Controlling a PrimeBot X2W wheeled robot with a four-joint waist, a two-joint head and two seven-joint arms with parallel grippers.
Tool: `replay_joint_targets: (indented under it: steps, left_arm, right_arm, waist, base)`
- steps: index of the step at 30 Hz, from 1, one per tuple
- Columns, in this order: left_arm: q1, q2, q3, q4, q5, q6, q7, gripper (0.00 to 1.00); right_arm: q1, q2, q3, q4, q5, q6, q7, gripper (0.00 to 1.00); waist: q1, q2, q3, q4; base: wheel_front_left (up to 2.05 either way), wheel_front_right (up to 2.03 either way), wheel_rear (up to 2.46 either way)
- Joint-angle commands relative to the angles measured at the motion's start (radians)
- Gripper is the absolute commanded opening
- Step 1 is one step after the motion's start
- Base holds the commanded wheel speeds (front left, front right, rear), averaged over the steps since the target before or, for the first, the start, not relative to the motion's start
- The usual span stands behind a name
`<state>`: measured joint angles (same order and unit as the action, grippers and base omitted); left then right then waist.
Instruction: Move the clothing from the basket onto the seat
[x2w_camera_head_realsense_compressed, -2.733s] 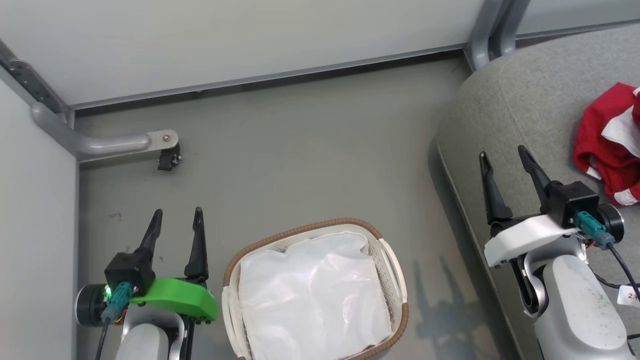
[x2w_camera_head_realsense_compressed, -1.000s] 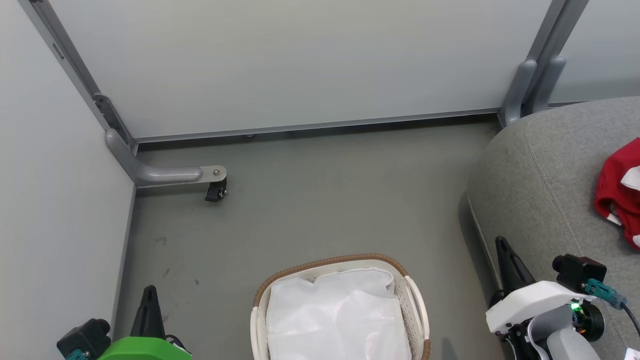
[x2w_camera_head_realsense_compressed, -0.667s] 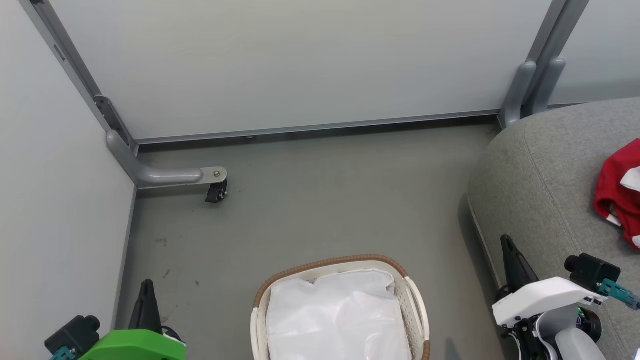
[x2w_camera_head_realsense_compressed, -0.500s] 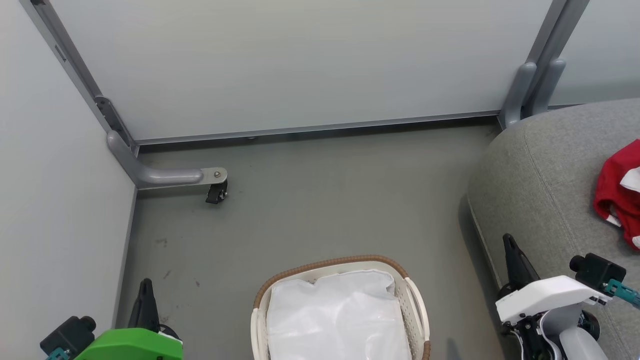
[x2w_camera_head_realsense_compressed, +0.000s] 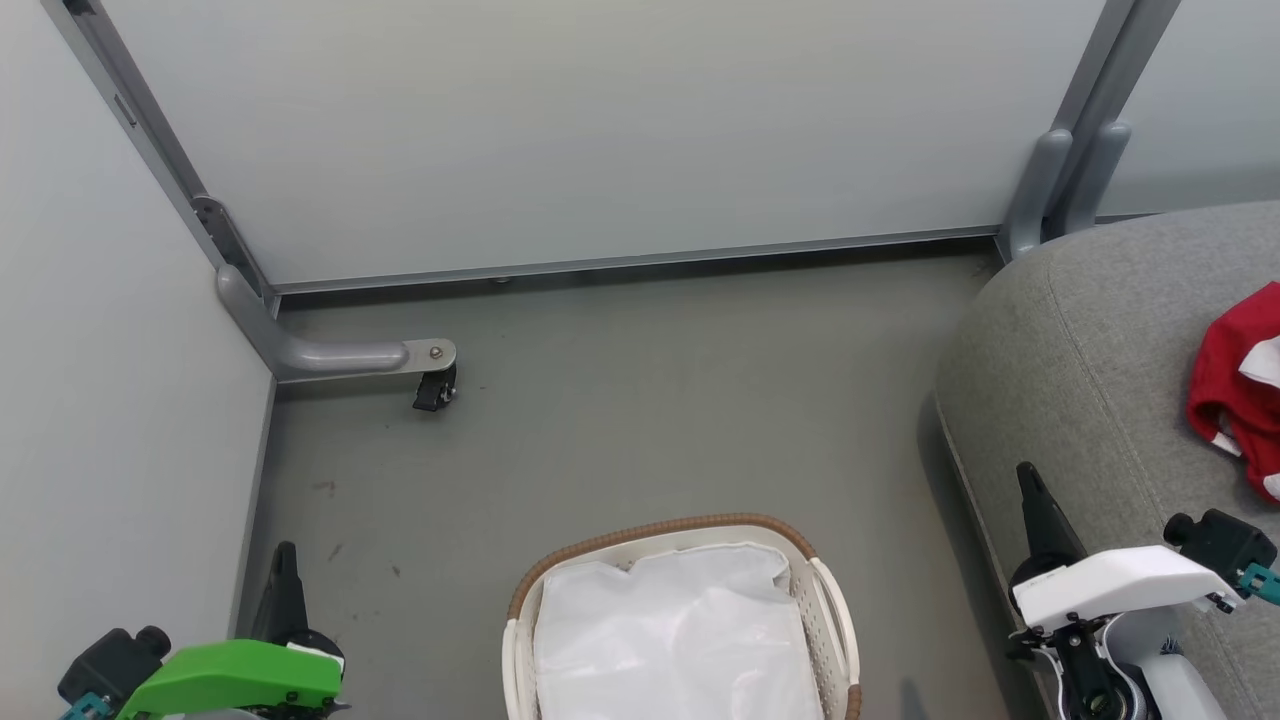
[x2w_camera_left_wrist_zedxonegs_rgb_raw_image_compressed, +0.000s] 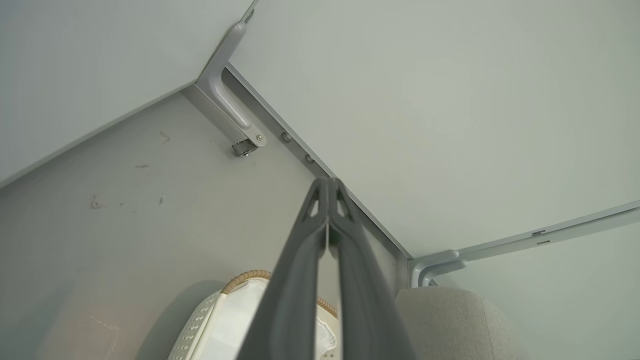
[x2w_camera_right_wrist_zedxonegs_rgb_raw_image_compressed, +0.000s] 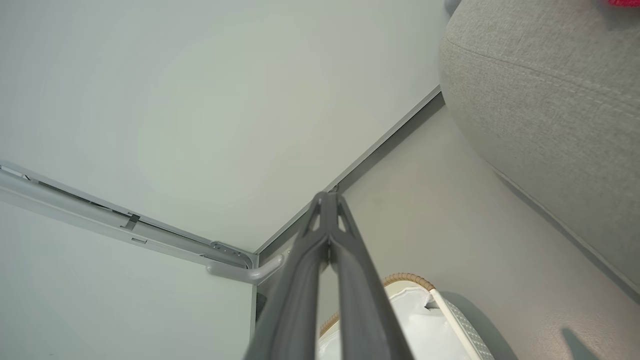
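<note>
Red clothing (x2w_camera_head_realsense_compressed: 1240, 400) lies on the seat (x2w_camera_head_realsense_compressed: 1090, 380), basket (x2w_camera_head_realsense_compressed: 660, 528) cleared; left gripper (x2w_camera_left_wrist_zedxonegs_rgb_raw_image_compressed: 328, 182) and right gripper (x2w_camera_right_wrist_zedxonegs_rgb_raw_image_compressed: 327, 196), newly clenched on nothing, retreat, so the job seems done.

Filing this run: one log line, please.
basket: liner visible | clothing: on seat | left pincer: shut, empty | right pincer: shut, empty

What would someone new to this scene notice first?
The red clothing stands out first, bunched on the grey seat at the right edge of the head view. Next comes the basket on the floor at bottom centre, with its white liner showing inside.
</note>
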<state>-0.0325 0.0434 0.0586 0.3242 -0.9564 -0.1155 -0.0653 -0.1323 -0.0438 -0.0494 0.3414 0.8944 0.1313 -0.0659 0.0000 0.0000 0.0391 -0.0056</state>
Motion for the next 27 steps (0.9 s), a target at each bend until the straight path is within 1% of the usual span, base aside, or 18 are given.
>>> replay_joint_targets:
  steps: [1,27]
  left_arm:
    - [-0.029,0.006,0.004,-0.016,-0.032,-0.005,0.007,0.00]
    - [-0.054,0.008,0.027,-0.044,-0.291,-0.010,0.080,0.00]
  right_arm:
    - [0.004,-0.006,-0.005,-0.017,0.033,0.000,0.009,0.00]
    - [0.013,-0.007,-0.031,-0.052,0.317,-0.001,0.081,0.00]
  waist:
    - [0.0000,0.0000,-0.001,0.000]
    - [0.0000,0.0000,-0.013,0.002]
  base:
    - [0.00,0.00,0.00]
    - [0.00,0.00,0.00]
